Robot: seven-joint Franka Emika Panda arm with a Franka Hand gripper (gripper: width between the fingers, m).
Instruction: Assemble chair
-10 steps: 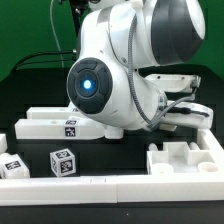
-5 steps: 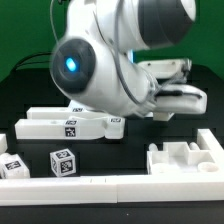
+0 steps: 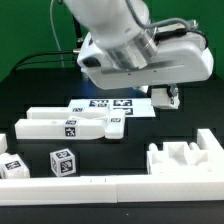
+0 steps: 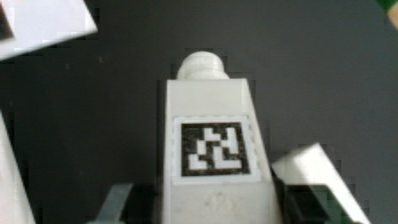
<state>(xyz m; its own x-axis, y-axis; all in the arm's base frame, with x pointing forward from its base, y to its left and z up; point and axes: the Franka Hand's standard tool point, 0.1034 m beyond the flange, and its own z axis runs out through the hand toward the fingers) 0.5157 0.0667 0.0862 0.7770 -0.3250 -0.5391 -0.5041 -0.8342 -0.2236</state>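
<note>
With its jaws pinching a white chair leg (image 4: 210,130) by its sides, the gripper (image 4: 210,205) carries it above the dark surface (image 3: 40,85), so this looks like transport; next, lining its rounded peg up with a socket

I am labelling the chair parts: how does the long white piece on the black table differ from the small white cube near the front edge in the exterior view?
The long piece is an elongated bar lying flat; the cube is short and compact. The long piece lies farther back, in the middle of the table; the cube sits near the front white border. The long piece shows one tag on its side; the cube shows tags on two faces. Both are matte white with black-and-white tags.
</note>
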